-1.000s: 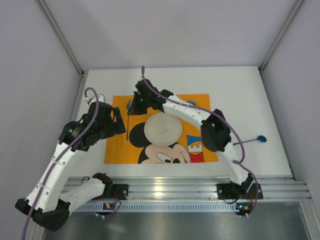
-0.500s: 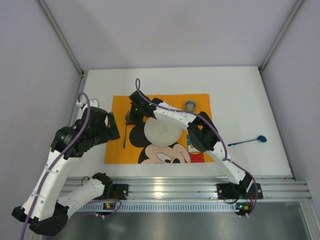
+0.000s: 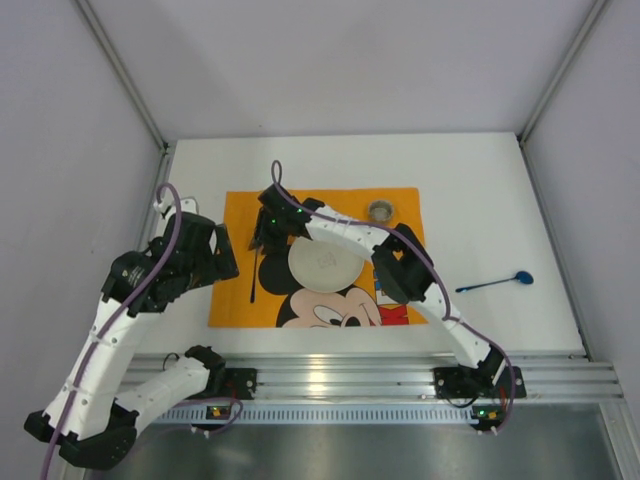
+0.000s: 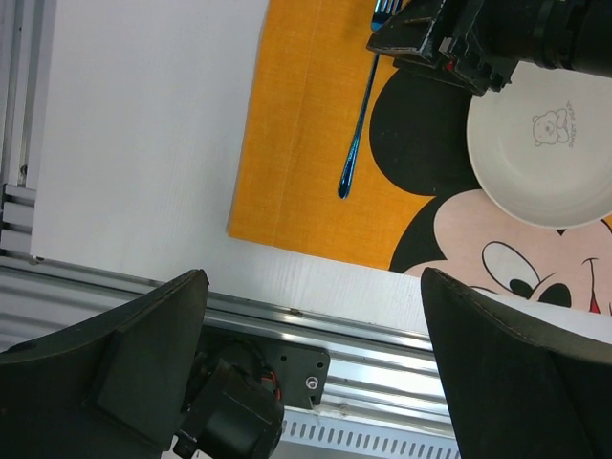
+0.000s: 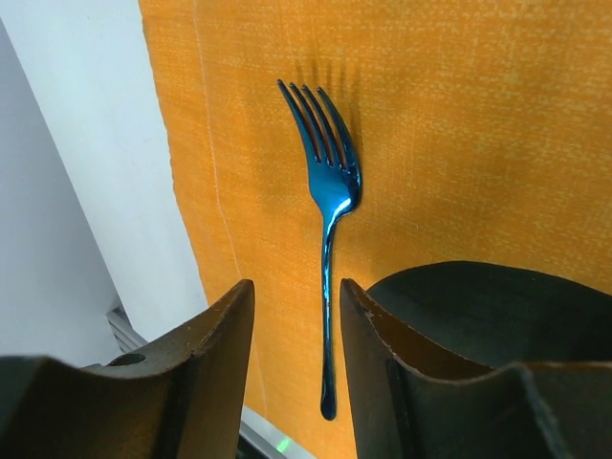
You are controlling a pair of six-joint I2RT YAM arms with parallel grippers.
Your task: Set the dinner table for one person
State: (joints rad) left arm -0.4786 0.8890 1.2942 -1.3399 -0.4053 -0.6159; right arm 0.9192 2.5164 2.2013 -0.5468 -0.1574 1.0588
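Observation:
A blue fork (image 5: 326, 251) lies flat on the orange Mickey Mouse placemat (image 3: 232, 300), left of the white plate (image 3: 325, 260). My right gripper (image 5: 296, 368) is open, its jaws either side of the fork's handle just above the mat; in the top view it (image 3: 262, 240) reaches across the plate's far-left side. My left gripper (image 4: 316, 363) is wide open and empty, hovering at the mat's left edge (image 3: 228, 262). The white dinner table (image 3: 500, 190) carries all of it. The fork (image 4: 359, 124) and plate (image 4: 545, 143) also show in the left wrist view.
A small round cup (image 3: 380, 210) stands on the mat's far right part. A blue spoon (image 3: 495, 284) lies on the bare table right of the mat. A silver rail (image 3: 400, 375) runs along the near edge, with grey walls around.
My right gripper has moved toward the near side, and the fork now lies further down the mat's left part. My left arm has drawn back to the left.

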